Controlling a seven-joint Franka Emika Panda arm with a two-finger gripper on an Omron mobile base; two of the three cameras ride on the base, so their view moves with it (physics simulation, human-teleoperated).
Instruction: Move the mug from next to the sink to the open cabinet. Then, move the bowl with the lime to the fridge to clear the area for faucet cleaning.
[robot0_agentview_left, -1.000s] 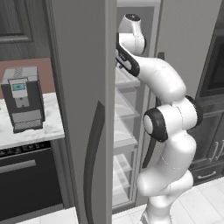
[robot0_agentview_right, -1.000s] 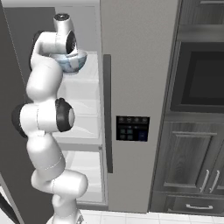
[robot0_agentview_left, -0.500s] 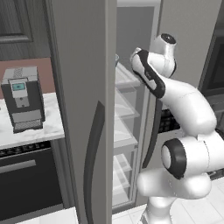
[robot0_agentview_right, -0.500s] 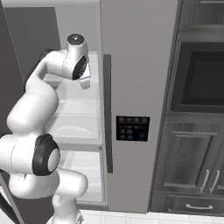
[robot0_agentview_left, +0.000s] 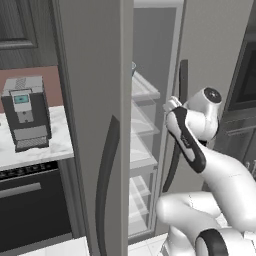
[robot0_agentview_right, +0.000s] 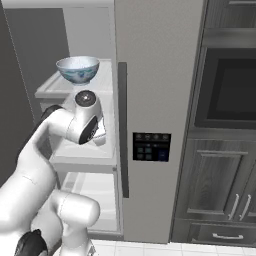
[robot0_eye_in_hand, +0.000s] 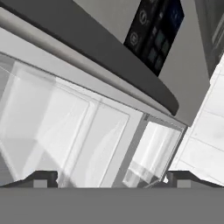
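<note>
A: Item, bowl (robot0_agentview_right: 77, 69): location?

B: On the fridge (robot0_agentview_right: 160, 90) top shelf, upright, nothing touching it. Likely stiff, glazed, slippery, breakable; best pinched across the rim.

A: Gripper (robot0_eye_in_hand: 111, 178)?

B: Jaws wide, empty, below the bowl's shelf.

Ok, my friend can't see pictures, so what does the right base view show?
A wide white bowl with blue patterns sits on the top shelf inside the open grey fridge. The white robot arm is folded low in front of the shelves below the bowl. A dark built-in oven and grey cabinets stand to the right.
</note>
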